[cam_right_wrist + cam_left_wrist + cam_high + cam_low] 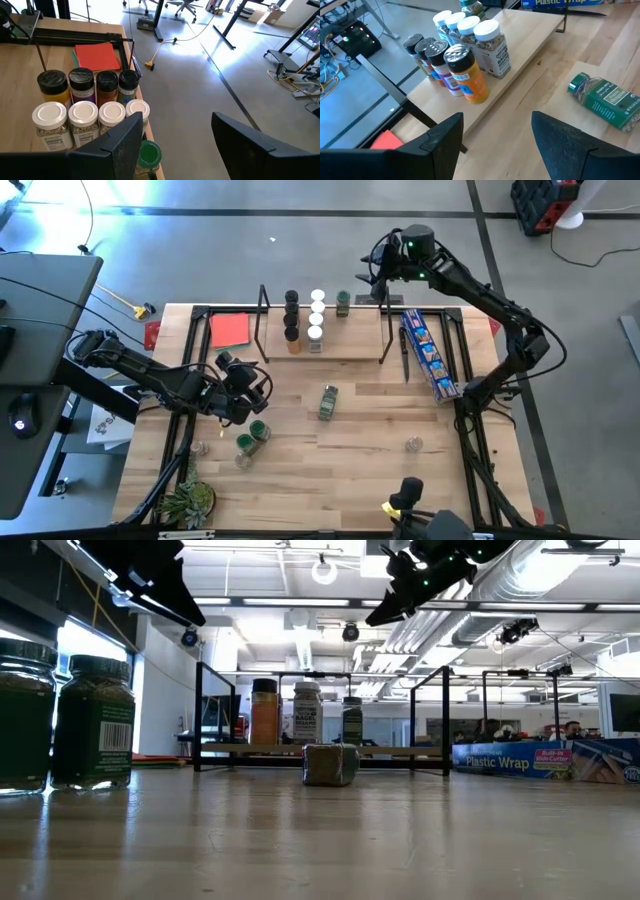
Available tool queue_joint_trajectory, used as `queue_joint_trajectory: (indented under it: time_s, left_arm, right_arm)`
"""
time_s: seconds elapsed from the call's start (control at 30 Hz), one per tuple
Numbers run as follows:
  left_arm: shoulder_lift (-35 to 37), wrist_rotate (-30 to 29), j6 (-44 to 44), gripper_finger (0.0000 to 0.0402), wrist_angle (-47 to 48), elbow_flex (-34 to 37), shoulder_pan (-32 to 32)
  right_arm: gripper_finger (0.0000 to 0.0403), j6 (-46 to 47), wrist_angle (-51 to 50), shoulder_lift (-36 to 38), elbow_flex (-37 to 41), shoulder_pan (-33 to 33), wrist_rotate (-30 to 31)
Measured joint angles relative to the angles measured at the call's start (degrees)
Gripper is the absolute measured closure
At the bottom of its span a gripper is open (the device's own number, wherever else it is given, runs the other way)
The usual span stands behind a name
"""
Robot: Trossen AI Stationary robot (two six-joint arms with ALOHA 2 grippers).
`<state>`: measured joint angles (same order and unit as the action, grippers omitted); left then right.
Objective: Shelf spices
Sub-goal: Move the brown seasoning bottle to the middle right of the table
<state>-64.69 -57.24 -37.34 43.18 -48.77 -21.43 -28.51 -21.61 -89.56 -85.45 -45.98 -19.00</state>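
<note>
Fingers of our left hand stand wide apart with nothing between them, hovering over the counter left of centre. Just near of it stand two green-lidded jars. To its right a green-lidded jar lies on its side mid-counter. Farther off, on the shelf, four black-lidded jars and four white-lidded jars stand in two rows, one more green-lidded jar beside them. Our right hand hangs above the shelf's far right end, fingers also spread, empty. A blue packet lies right of the shelf, a red square on its left.
</note>
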Motion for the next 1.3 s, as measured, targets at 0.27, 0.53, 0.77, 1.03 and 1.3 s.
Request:
queue_joint_trajectory:
  time_s: [0.27, 0.53, 0.77, 1.03, 1.3]
  left_arm:
    - [0.0, 0.05, -0.97, 0.0172, -0.04, -0.02, 0.0]
    - [0.0, 0.6, -0.99, 0.0172, -0.07, -0.02, -0.15]
    - [-0.01, 0.6, -0.99, 0.0172, -0.05, -0.02, -0.15]
    - [-0.02, -0.27, -0.99, 0.0172, -0.03, -0.04, -0.15]
    - [-0.02, -0.58, -0.99, 0.0172, -0.03, -0.04, -0.15]
  right_arm:
    - [0.0171, 0.0, 0.01, -0.02, 0.0, 0.0, 0.0]
    - [0.0171, 1.77, 0.64, -0.04, 0.01, 0.12, -1.54]
    - [0.0171, 21.76, -8.49, 2.05, -0.63, 4.97, -4.44]
    - [0.0171, 15.41, -36.21, 6.55, -0.61, 32.81, 30.21]
    - [0.0171, 50.62, -56.68, 7.61, -0.63, 55.48, 36.39]
